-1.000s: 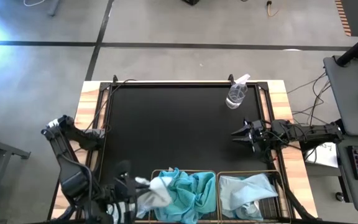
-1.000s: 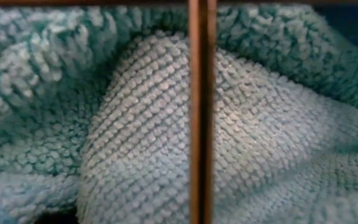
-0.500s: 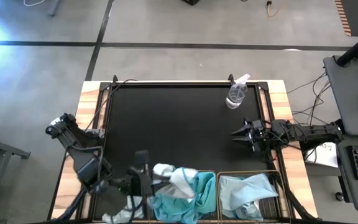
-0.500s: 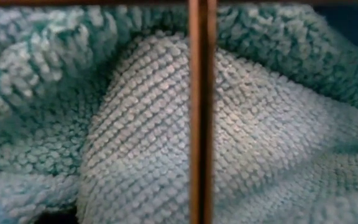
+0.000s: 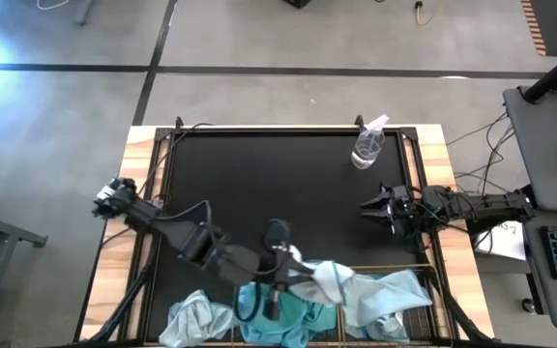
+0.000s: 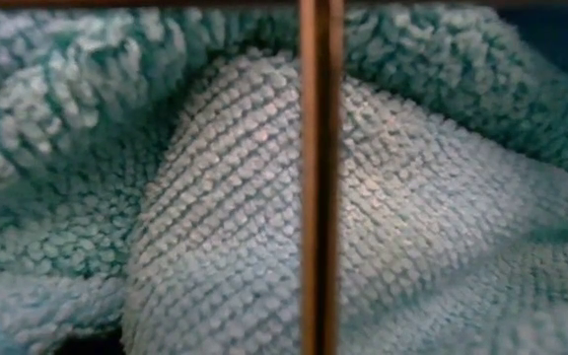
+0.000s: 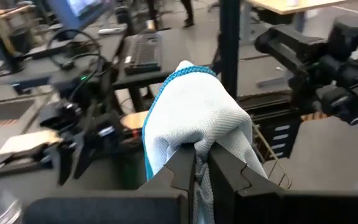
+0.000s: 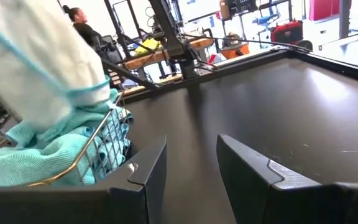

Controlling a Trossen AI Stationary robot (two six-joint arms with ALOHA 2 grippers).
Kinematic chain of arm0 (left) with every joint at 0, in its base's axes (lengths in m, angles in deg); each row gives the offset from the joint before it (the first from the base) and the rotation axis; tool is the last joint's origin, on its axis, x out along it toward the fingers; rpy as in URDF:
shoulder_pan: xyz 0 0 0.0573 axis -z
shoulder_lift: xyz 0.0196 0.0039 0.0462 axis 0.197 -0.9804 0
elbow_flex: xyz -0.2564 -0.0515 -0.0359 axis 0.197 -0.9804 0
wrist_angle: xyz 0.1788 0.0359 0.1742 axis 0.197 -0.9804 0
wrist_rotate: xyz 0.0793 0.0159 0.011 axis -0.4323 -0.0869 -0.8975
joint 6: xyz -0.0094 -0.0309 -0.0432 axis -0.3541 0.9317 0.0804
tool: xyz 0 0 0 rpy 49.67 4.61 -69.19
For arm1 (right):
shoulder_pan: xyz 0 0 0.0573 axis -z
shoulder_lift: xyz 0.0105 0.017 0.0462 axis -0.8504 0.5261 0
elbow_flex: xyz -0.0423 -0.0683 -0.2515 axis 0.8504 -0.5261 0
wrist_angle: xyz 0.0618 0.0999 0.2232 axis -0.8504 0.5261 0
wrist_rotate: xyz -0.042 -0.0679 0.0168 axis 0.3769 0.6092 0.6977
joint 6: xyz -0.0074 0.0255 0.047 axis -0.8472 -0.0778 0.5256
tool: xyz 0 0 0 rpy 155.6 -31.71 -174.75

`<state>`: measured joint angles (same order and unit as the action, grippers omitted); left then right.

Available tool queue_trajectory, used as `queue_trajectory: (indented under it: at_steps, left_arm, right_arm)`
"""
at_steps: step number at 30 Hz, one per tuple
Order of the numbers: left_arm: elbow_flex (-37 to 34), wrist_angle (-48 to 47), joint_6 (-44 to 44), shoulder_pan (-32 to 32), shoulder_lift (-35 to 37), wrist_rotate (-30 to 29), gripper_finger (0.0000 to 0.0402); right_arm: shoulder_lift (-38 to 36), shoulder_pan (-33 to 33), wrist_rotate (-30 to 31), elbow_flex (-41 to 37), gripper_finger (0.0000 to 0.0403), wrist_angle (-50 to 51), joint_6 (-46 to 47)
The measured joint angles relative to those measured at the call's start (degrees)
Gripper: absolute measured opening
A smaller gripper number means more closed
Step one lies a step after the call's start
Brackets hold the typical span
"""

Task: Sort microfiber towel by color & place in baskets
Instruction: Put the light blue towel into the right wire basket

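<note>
Left gripper (image 7: 202, 163) fingers pinch one pale towel (image 7: 194, 121) between them above two baskets (image 5: 385, 274); right gripper (image 8: 191, 163) fingers are spread over the worktop (image 5: 269, 184)

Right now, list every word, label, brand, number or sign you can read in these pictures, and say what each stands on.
None can be read.
Spray bottle: no legible label.
Pale towel in the left gripper: no tag or print shows.
Baskets and turquoise towels: no writing.
Right gripper, open above the mat: no markings.
Monitor behind the table: too blurred to read.
</note>
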<state>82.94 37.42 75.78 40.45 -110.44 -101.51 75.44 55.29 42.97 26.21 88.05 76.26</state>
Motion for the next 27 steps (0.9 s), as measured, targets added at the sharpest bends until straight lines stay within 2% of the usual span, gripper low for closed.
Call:
queue_trajectory:
  at_steps: [6, 10, 13, 14, 18, 27]
  left_arm:
    - [9.15, -1.19, -4.40, -1.78, -6.49, 3.16, 0.0007]
    - [19.68, -4.94, -9.95, -1.72, -12.41, 4.12, 0.0007]
    - [29.44, -8.98, -10.81, -1.77, -17.90, 4.84, 0.0007]
    - [30.14, -7.81, -10.90, -1.84, -19.07, 4.77, 0.0007]
    - [24.02, 3.20, -12.29, -2.58, -18.09, 5.20, 0.0007]
    - [25.51, 11.96, -13.35, -4.26, -18.93, 4.82, 0.0007]
  right_arm:
    - [0.01, 0.00, -0.02, 0.00, 0.0134, 0.36, 0.95]
    - [0.01, 0.00, -0.02, 0.00, 0.0134, 0.36, 0.93]
    - [0.00, 0.00, -0.02, 0.00, 0.0134, 0.38, 0.95]
    - [0.00, 0.00, -0.04, 0.00, 0.0134, 0.38, 0.93]
    - [0.04, 0.00, 0.06, 0.00, 0.0134, 0.42, 0.92]
    - [0.02, 0.00, -0.07, 0.00, 0.0134, 0.42, 0.61]
